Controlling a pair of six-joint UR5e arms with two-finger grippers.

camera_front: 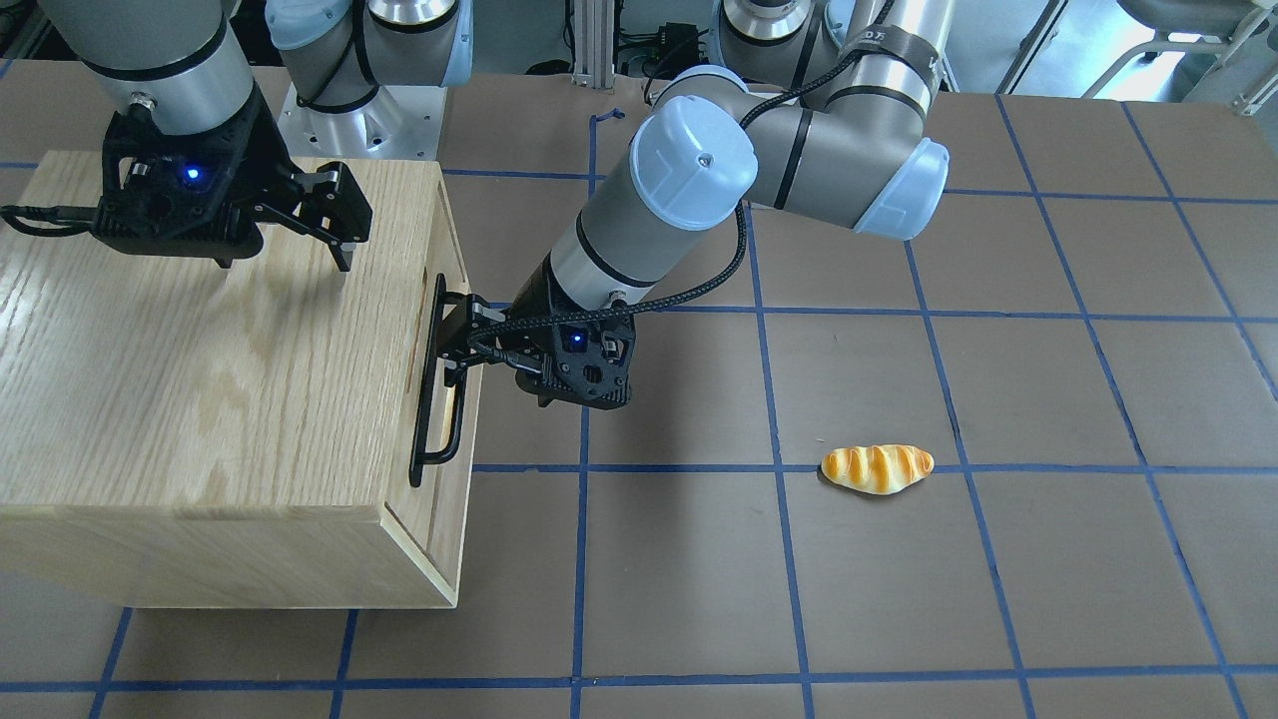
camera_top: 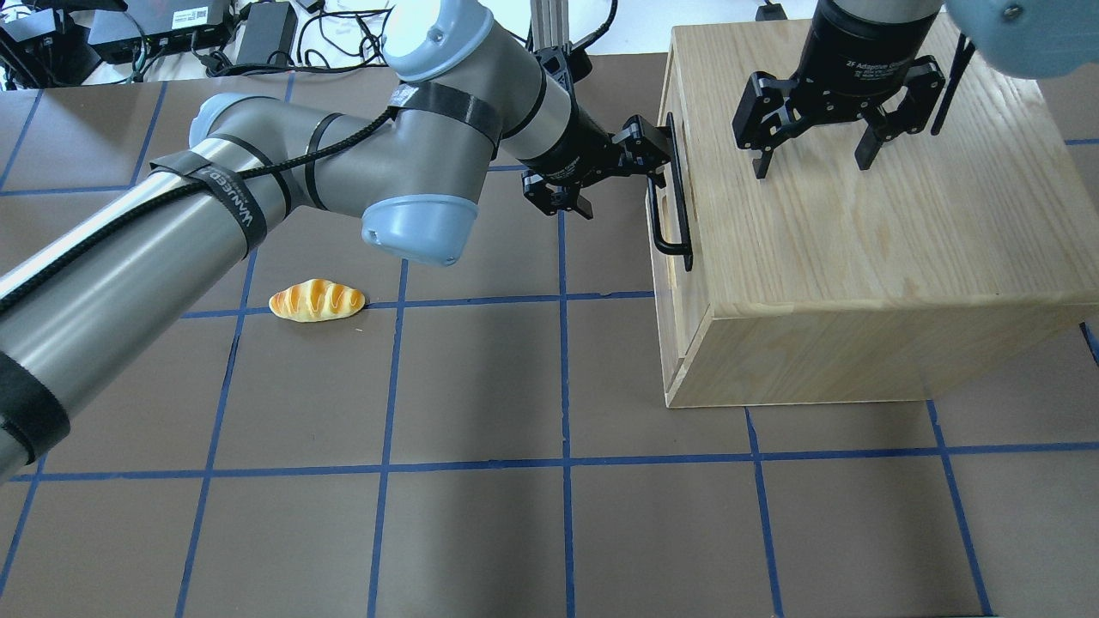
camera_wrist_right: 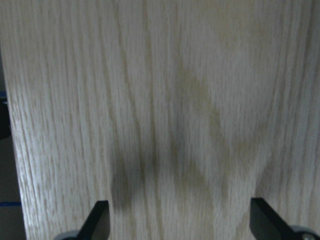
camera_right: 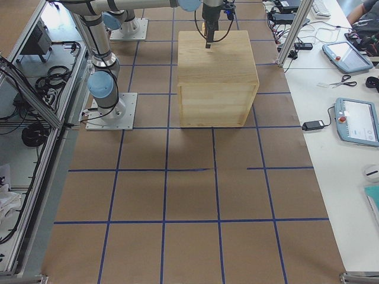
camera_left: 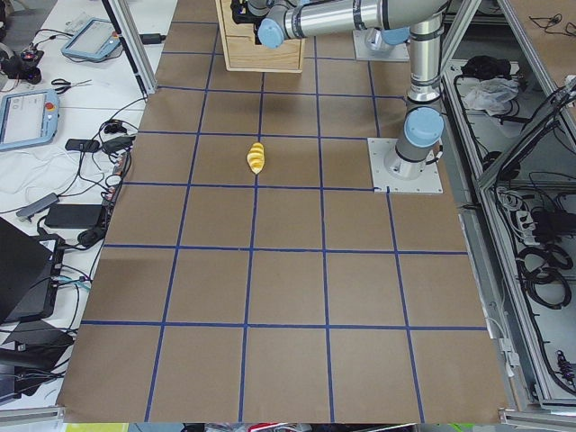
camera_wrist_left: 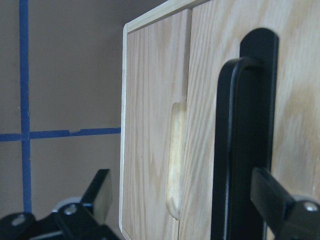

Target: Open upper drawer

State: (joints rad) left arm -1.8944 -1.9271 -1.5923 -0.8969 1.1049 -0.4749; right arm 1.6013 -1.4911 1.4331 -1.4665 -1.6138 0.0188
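Lying apart from drawer (camera_wrist_left: 300, 75): bread roll (camera_top: 318, 300)

The black collar (camera_top: 861, 64) above my right gripper (camera_top: 811, 166) bears white lettering, "2F Adaptive", with the rest unreadable. The black strap (camera_top: 225, 196) on my left arm (camera_top: 129, 249) reads roughly "WANLEED" — uncertain.

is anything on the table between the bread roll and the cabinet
Nothing lies there: in the overhead view only bare table with blue tape lines runs from the bread roll to the cabinet.
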